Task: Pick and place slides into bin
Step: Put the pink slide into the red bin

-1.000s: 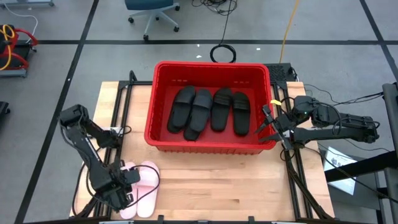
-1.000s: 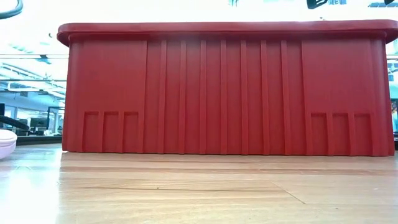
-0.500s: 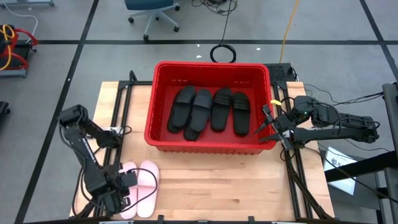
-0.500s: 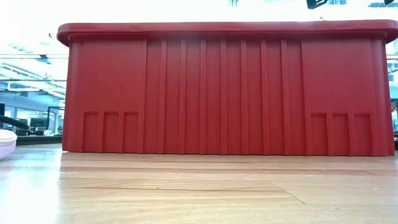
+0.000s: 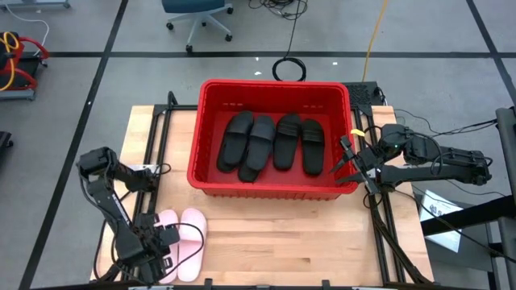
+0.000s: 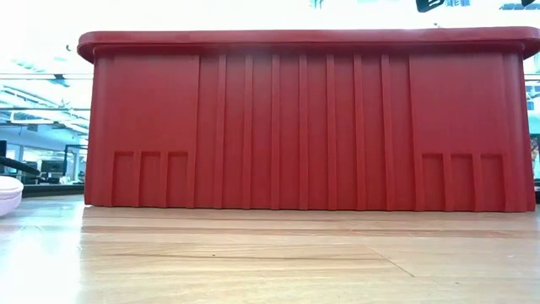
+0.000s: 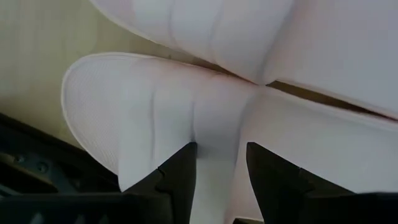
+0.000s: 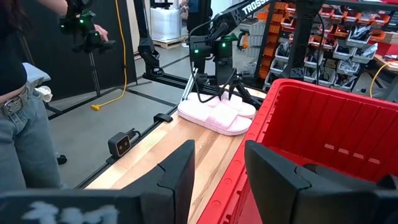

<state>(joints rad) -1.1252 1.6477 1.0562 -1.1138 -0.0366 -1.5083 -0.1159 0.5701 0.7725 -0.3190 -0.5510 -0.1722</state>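
Grey floor crossed by dark tape lines is seen around a wooden bench (image 5: pixel 266 242); an office chair (image 5: pixel 197 12) stands beyond it, and a person in jeans (image 8: pixel 18 124) is seen at the bench side in the right wrist view.

Bin (image 5: pixel 270 90): red, set toward the far middle of the bench. Four black slides (image 5: pixel 272 143) are laid side by side inside it. No flip-flop pair can be found in any view.

Pink slides (image 5: pixel 184 242): a pair, side by side, at the near left corner of the bench, close to the bin.

Left pincer (image 5: pixel 153 251): lowered onto the outer pink slide (image 7: pixel 186 143). Its fingers are spread, and the strap is seen between them in the wrist view, not yet clenched. Step in hand, as judged: the grasp of this slide. Next called for: closing on the strap, a lift, and carriage across and over the near rim.

Right pincer (image 5: pixel 348 157): held apart and empty, parked just beside the bin's right wall, waiting.

In the way: the bin's tall near wall must be cleared; the second pink slide, touching the first, may be dragged along. Free floor in the bin is left mostly at its sides.
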